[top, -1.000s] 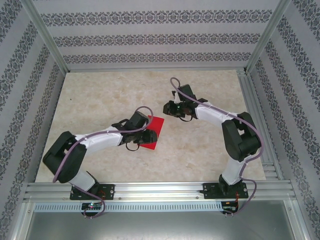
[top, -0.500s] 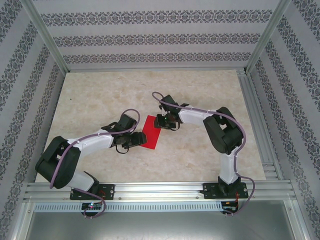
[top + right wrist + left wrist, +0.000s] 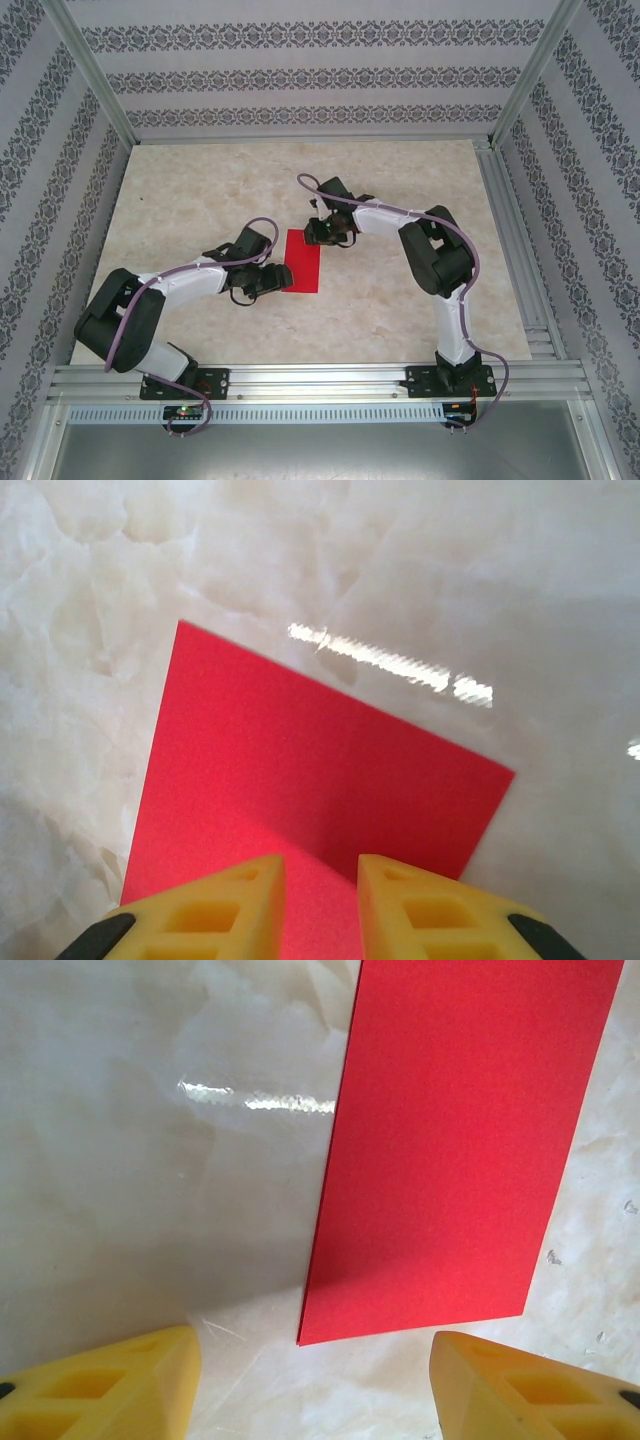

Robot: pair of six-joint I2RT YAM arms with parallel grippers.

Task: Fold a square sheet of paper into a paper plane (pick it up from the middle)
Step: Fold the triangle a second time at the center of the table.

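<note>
The sheet of paper [image 3: 303,262] is bright red and lies flat on the marble table as a narrow rectangle, not a plane shape. In the left wrist view the paper [image 3: 460,1140] has its near corner just ahead of my left gripper [image 3: 315,1380], whose yellow fingers stand wide open and clear of it. From above, the left gripper [image 3: 272,278] sits at the paper's lower left edge. My right gripper [image 3: 318,232] hovers over the paper's far end. Its jaws [image 3: 320,865] are a small gap apart, with the red paper [image 3: 300,770] showing between them and nothing held.
The marble tabletop [image 3: 200,200] stretches bare to the left and back. An aluminium rail [image 3: 510,250] runs along the right edge and patterned walls [image 3: 300,80] enclose the space. The right arm's elbow [image 3: 435,255] stands well to the right of the paper.
The right gripper has swung left and down onto the paper's far end. The left gripper has drawn back left off the paper and opened wider. The paper now lies straighter.
</note>
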